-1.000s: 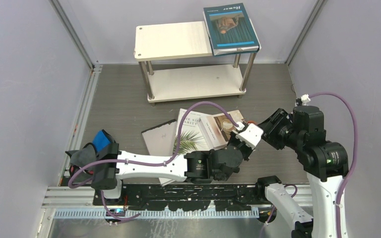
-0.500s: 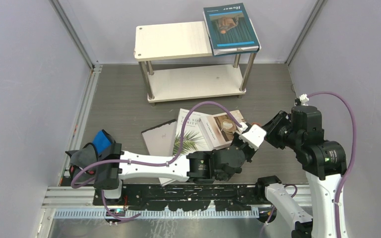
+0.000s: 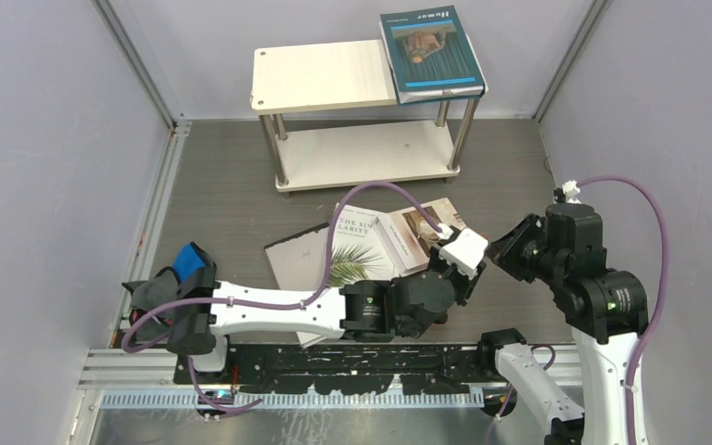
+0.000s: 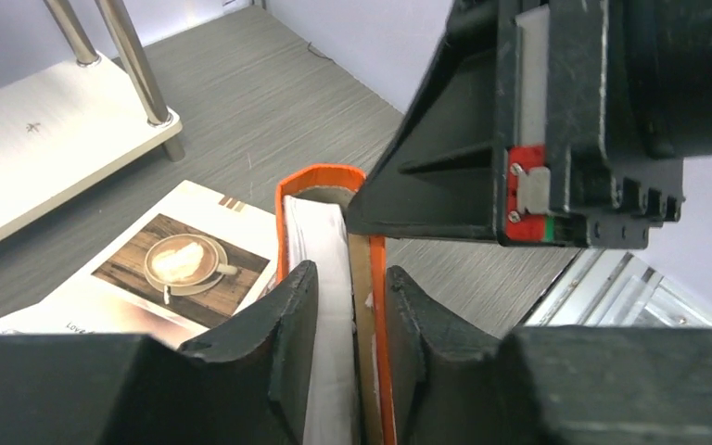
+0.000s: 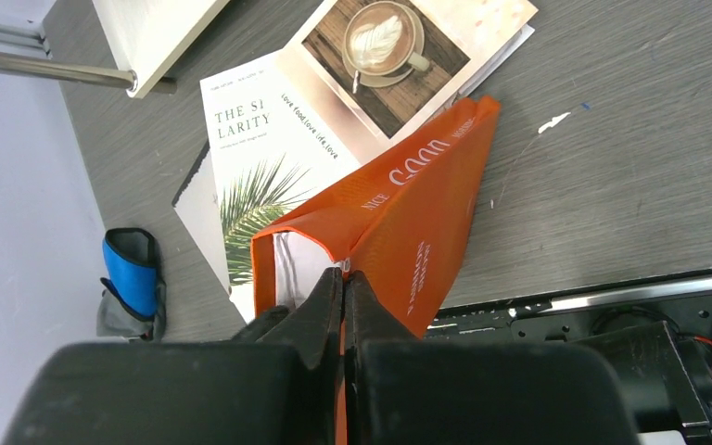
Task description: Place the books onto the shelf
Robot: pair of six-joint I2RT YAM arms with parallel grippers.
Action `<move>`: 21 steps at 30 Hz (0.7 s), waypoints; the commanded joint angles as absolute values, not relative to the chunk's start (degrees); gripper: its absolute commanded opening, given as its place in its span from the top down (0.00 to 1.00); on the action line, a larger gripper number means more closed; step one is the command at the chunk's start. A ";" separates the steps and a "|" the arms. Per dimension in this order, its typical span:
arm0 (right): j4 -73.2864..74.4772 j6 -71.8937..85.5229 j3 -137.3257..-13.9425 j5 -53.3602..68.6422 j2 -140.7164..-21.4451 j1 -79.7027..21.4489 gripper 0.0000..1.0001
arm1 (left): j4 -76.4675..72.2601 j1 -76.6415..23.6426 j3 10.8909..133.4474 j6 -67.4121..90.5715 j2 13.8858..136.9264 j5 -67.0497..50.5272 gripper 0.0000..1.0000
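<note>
Thin orange book [image 5: 426, 213] in right pincer [image 5: 344, 275], grey grained tabletop [image 5: 612, 167]

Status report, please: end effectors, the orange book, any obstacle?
Right end effector shut on orange book cover. Left end effector astride same book, grip unclear. Teal book covers shelf top's right end.

The top camera looks steeply down from above and behind the arm bases, taking in the whole table [image 3: 222, 204] back to the shelf [image 3: 324, 79]. The left wrist camera sits low and close behind the left gripper [image 4: 352, 271], facing across the tabletop; the right wrist camera looks down past the right gripper [image 5: 344, 273]. All three catch the beige book [image 3: 406, 246]; both wrist views share the orange book [image 5: 417, 204].
</note>
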State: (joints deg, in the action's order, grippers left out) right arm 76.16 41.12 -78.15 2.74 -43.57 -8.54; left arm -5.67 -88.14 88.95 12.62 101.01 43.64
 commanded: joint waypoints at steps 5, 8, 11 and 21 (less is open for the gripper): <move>79.12 41.20 -79.08 2.17 -42.68 -8.79 0.99 | 1.85 -87.89 90.55 23.73 91.17 45.50 0.59; 79.50 41.60 -80.46 2.92 -42.50 -8.79 0.99 | 4.24 -87.91 89.23 29.37 87.75 46.80 0.55; 80.03 41.88 -82.11 3.96 -42.43 -8.79 0.99 | 6.16 -87.89 86.58 35.15 84.11 48.32 0.52; 82.43 42.73 -93.17 6.68 -44.04 -8.79 0.99 | 14.68 -87.89 81.53 51.62 77.14 51.72 0.48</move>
State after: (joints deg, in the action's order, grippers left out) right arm 83.53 41.78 -87.11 4.21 -43.16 -8.54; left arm 11.05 -88.09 83.46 42.68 79.53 48.90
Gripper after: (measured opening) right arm 0.041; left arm 0.509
